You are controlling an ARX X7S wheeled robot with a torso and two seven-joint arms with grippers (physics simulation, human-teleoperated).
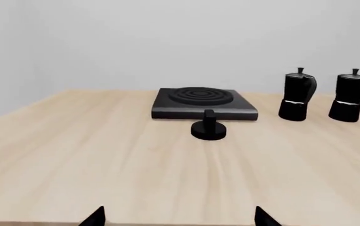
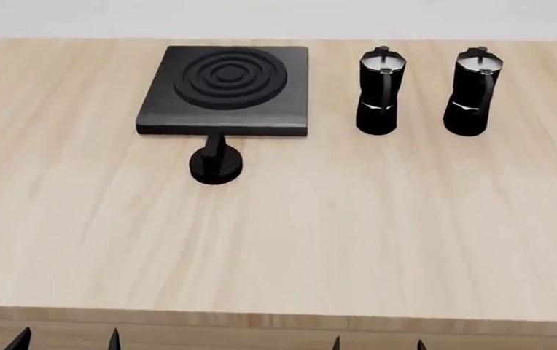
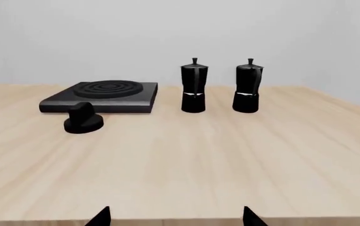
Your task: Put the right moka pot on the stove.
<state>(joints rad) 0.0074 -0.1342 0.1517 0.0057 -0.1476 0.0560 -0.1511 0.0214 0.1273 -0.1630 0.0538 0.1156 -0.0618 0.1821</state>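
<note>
The right moka pot is black and faceted with a silvery lid; it stands upright at the far right of the wooden table, and shows in the left wrist view and the right wrist view. The stove is a flat black slab with a ringed burner at the far middle left; it also shows in the wrist views. My left gripper and right gripper are both open and empty at the table's near edge, far from the pot.
A second, identical moka pot stands between the stove and the right pot. A round black knob sits just in front of the stove. The wooden table stretches between the grippers and the objects.
</note>
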